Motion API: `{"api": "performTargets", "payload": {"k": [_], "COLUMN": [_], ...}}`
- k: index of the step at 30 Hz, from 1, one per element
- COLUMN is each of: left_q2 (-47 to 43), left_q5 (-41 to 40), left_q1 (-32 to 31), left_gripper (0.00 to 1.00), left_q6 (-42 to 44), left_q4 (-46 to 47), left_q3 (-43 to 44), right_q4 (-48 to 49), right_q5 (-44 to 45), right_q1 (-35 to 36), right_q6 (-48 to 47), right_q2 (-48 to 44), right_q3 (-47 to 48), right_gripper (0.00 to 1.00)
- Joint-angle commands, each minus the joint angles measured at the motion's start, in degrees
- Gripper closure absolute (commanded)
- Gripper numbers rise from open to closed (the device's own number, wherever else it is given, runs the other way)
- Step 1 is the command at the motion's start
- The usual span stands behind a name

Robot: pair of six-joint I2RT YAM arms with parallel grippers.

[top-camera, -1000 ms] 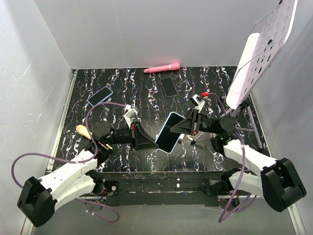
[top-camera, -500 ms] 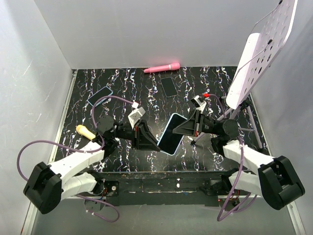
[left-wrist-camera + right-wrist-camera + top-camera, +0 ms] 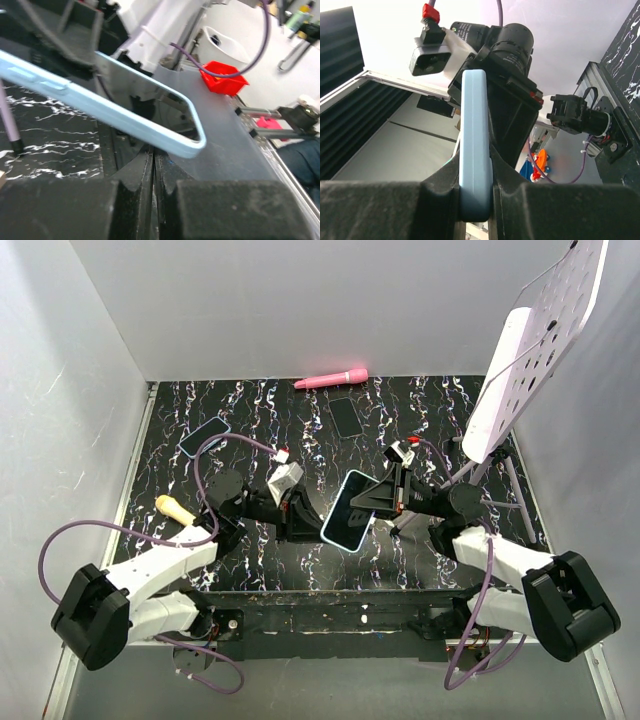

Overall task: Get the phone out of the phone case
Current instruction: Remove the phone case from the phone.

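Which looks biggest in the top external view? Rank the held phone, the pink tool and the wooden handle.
1. held phone, though it is raised nearer the camera, which may flatter it
2. pink tool
3. wooden handle

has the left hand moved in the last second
Yes. The left hand shifted right, away from the tan wooden handle, toward the phone in its light blue case.

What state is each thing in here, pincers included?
phone: in its blue case, held tilted off the table.
right pincer: shut on phone's edge.
left pincer: shut, holding nothing, tips by the phone.
second phone: lying flat on table, far left.
black phone: lying flat, far middle.
pink stick: lying at far edge.
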Motion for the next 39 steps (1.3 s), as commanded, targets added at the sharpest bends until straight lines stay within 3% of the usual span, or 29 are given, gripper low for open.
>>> {"api": "performTargets", "payload": {"k": [1, 3, 5, 7, 9, 11, 16, 19, 22, 27, 33, 36, 39], "left_q2": [-0.49, -2.41, -5.22, -9.08, -13.21, -17.08, -20.96, -20.88, -17.90, -12.89, -10.95, -11.91, -12.35], "left_q5": [-9.47, -8.68, -8.33, -8.85, -10.69, -11.75, -14.81, -20.35, -20.54, -19.23, -16.33, -15.88, -15.36], "left_q1": [-0.24, -0.33, -0.33, -0.41, -0.68, -0.85, -1.12, -1.12, -1.03, -1.12, -1.12, -1.12, -1.12], "left_gripper": [1.00, 1.00, 0.90, 0.58, 0.35, 0.28, 0.30, 0.47, 0.55, 0.65, 0.62, 0.60, 0.65], "left_q6": [4.67, 0.01, -2.03, -3.87, -4.32, -7.29, -17.75, -20.04, -24.96, -27.61, -29.81, -27.88, -25.77], "left_q4": [-7.40, -3.69, -6.03, -10.42, -17.35, -20.89, -12.56, -10.20, 0.95, 5.90, 12.84, 10.31, 6.17], "left_q3": [1.51, -0.95, -2.18, -3.41, -4.03, -4.73, -8.60, -9.56, -12.55, -13.00, -12.74, -11.33, -10.10], "right_q4": [7.76, 3.19, -1.64, -8.40, -13.06, -16.67, -21.18, -20.64, -18.63, -18.53, -18.45, -17.05, -15.99], "right_q5": [4.10, 3.66, 3.66, 4.27, 4.71, 5.07, 3.66, 2.96, 2.70, 2.08, 2.17, 1.90, 1.64], "right_q1": [0.94, 0.94, 0.94, 1.02, 0.85, 0.59, 0.50, 0.50, 0.50, 0.50, 0.50, 0.50, 0.50], "right_q6": [-0.95, -4.37, -8.24, -12.72, -17.20, -21.86, -26.89, -27.24, -26.28, -26.01, -26.19, -25.49, -24.87], "right_q2": [-3.45, -5.38, -7.84, -9.86, -11.54, -12.86, -12.34, -11.98, -11.89, -12.60, -12.42, -11.98, -11.81], "right_q3": [1.49, 1.93, 2.89, 3.77, 4.57, 5.09, 8.79, 9.05, 8.09, 7.64, 7.30, 7.03, 6.77], "right_gripper": [0.99, 0.99, 0.99, 0.99, 0.99, 0.99, 0.99, 0.99, 0.99, 0.99, 0.99, 0.99, 0.99]}}
